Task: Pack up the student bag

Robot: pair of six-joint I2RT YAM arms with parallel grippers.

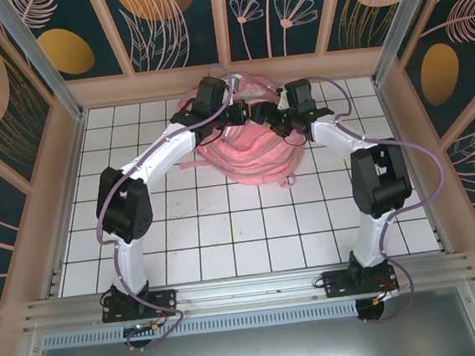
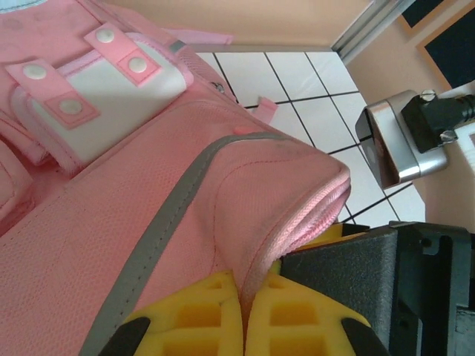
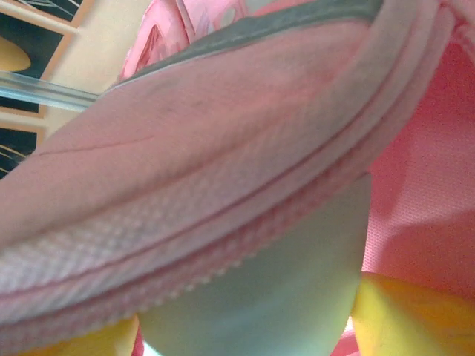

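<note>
Tiled bench [image 1: 226, 230] is carrying one load only, at the far middle against the back wall: the student bag [image 1: 252, 155], slumping in a soft pink heap. It is sitting too crumpled for me to be reading a long axis; the bulk is spreading a little toward the right arm's side.

Both arms are reaching forward and bending inward, meeting over the bag's top. Neither is standing off from it, so nearness is not deciding anything. What is deciding it is who is holding and who is free.

Left pincer [image 2: 241, 311] is clamping a fold of the bag's pink cloth, the yellow pads [image 2: 200, 311] pressing together with the fabric pinched between. The bag body is running away from it up and leftward, a grey strip [image 2: 171, 215] crossing the panel, a snap-tab front pocket [image 2: 96, 96] lying beyond.

Right pincer [image 3: 245, 330] is standing apart, its yellow fingers [image 3: 415, 319] showing wide at either lower corner. The bag's zip rim [image 3: 245, 215] is arching across just above the gap. A pale smooth surface [image 3: 282, 282] is sitting between the fingers; I cannot tell what it is, nor whether the pads are touching the rim.

Judgement: the left is acting as anchor and the right as the free hand at the mouth.
</note>
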